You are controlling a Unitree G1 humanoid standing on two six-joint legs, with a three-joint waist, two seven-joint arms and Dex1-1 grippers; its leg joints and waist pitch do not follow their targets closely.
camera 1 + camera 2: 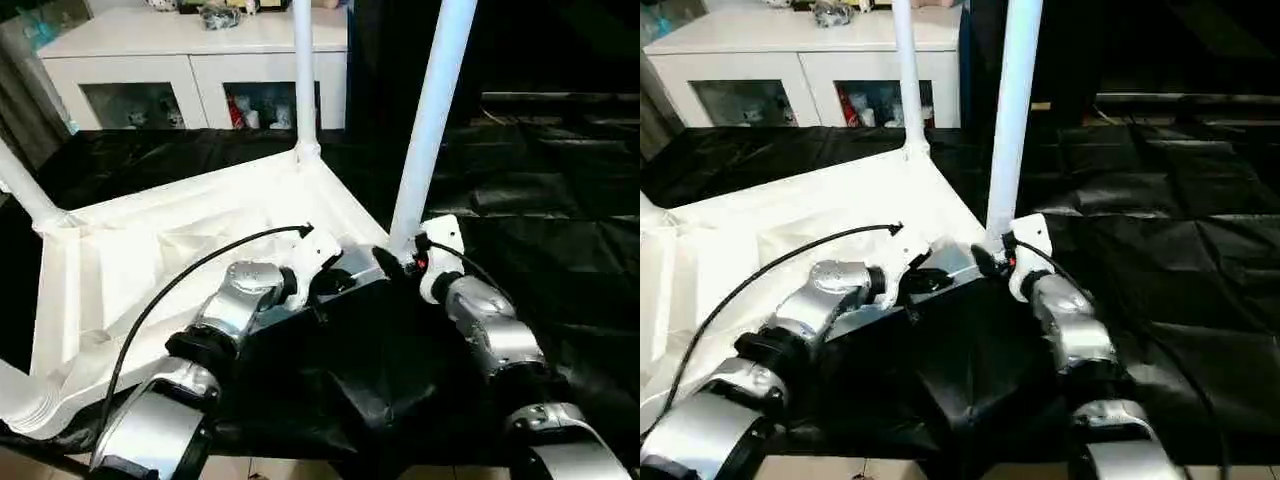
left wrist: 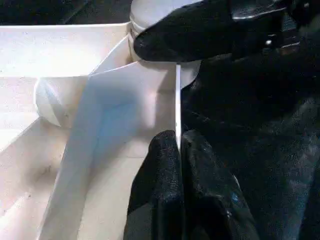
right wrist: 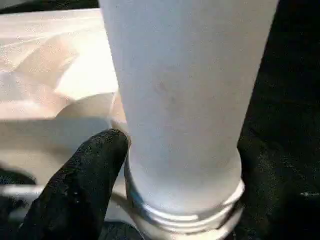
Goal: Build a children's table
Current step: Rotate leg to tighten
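Note:
The white tabletop (image 1: 170, 250) lies upside down on the black cloth, ribbed underside up. One leg (image 1: 305, 80) stands in the far corner socket. Another leg (image 1: 432, 120) stands upright at the near right corner, and my right gripper (image 1: 400, 262) is opening around its base; in the right wrist view a black finger (image 3: 85, 175) is on each side of that leg (image 3: 185, 100). My left gripper (image 1: 330, 285) is shut on the tabletop's thin rim wall (image 2: 177, 100) beside that corner. Two more legs (image 1: 25, 195) (image 1: 20, 395) jut from the left corners.
A white cabinet (image 1: 200, 60) with glass-fronted shelves stands behind the work. Crumpled black cloth (image 1: 540, 200) covers the surface to the right and front. The right gripper's black finger (image 2: 200, 30) shows in the left wrist view, close to my left fingertips.

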